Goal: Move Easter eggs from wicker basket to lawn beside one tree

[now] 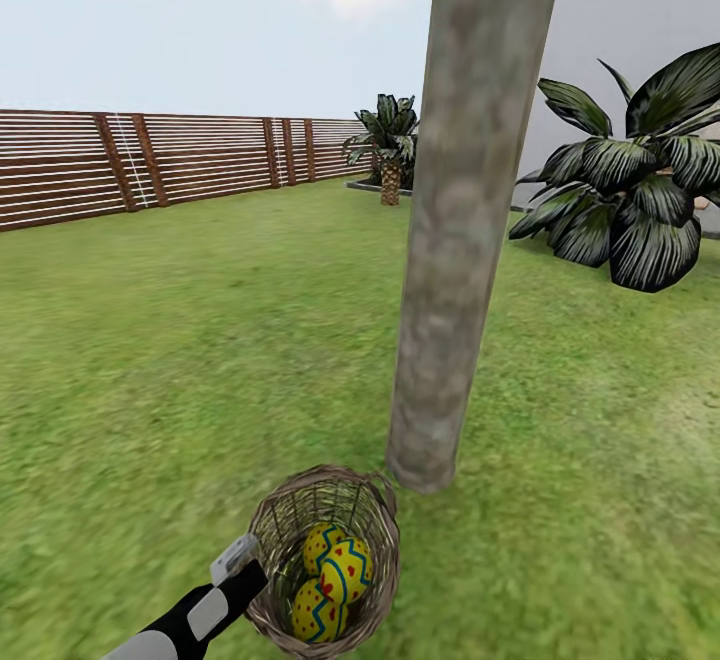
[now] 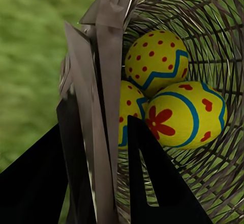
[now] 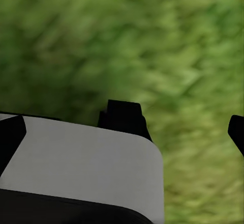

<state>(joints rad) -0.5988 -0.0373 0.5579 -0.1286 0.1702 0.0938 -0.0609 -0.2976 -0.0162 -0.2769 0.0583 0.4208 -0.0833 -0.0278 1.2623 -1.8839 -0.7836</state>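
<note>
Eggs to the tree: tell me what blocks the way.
All three eggs lie inside the wicker basket, its woven wall around them. The tree stands just beyond the basket, only bare lawn at its base.

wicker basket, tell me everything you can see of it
The wicker basket is small, round and brown, woven of thin twigs in an open weave that lets the grass show through. A small loop handle sits on its rim. It is upright, its mouth facing up, just before the foot of the tree. All three Easter eggs lie inside. The left gripper is shut on its rim.
</note>
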